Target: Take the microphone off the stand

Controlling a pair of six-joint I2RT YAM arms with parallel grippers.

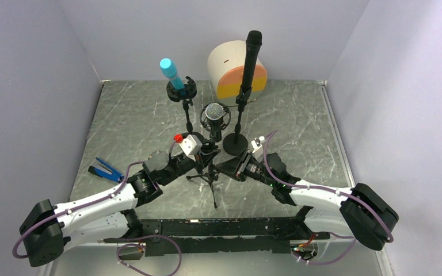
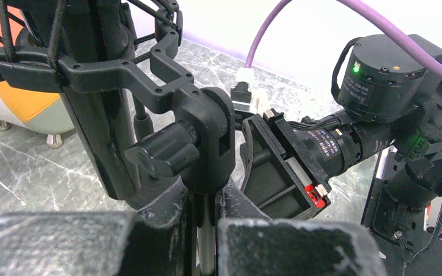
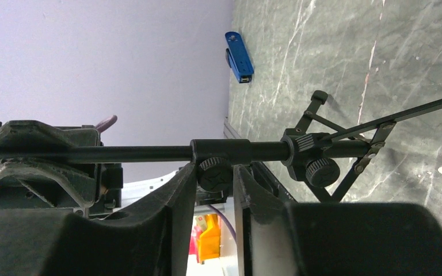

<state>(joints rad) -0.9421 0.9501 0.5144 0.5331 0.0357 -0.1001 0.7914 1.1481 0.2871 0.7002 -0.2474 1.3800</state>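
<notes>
Grey marbled table (image 1: 299, 115) bearing tripod stand (image 1: 209, 176), round-based stand (image 1: 235, 144), blue tool (image 1: 105, 169), white-and-orange drum (image 1: 230, 63).

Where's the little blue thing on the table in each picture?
Top external: the blue thing lies near the left edge of the table.
Left wrist: not in this picture.
Right wrist: it is near the top middle, lying on the table.
Shared landmark: the black tripod stand shows in all three views. It stands between the fingers in the left wrist view and runs sideways in the right wrist view.
</notes>
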